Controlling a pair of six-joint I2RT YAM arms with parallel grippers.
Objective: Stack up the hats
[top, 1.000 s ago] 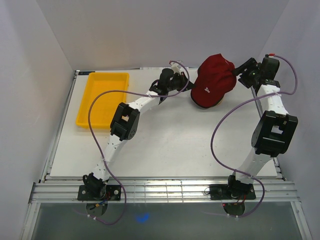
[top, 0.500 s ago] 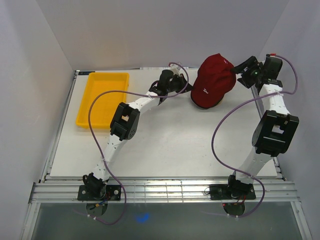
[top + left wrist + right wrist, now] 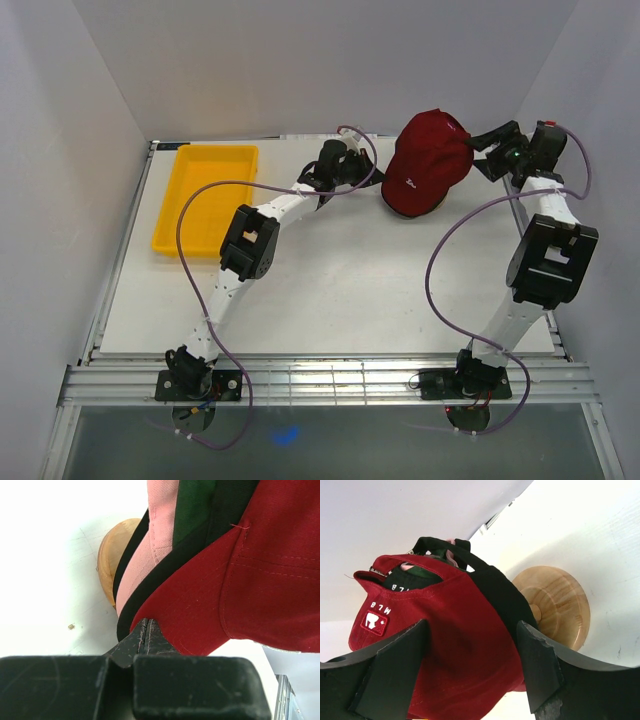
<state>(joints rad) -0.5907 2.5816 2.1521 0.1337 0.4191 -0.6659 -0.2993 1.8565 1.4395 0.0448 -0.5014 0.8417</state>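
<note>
Hats [image 3: 428,165] stacked, dark red outermost

The left arm [image 3: 250,240] and right arm [image 3: 548,262] are reaching far, the left gripper [image 3: 146,632] holding its jaws fully closed and the right gripper [image 3: 470,665], pointing left, holding them wide apart.

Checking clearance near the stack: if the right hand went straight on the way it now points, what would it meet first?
The right hand would meet the dark red cap first: its back lies straight ahead between the open fingers. How wide the gap is, I cannot tell.
</note>
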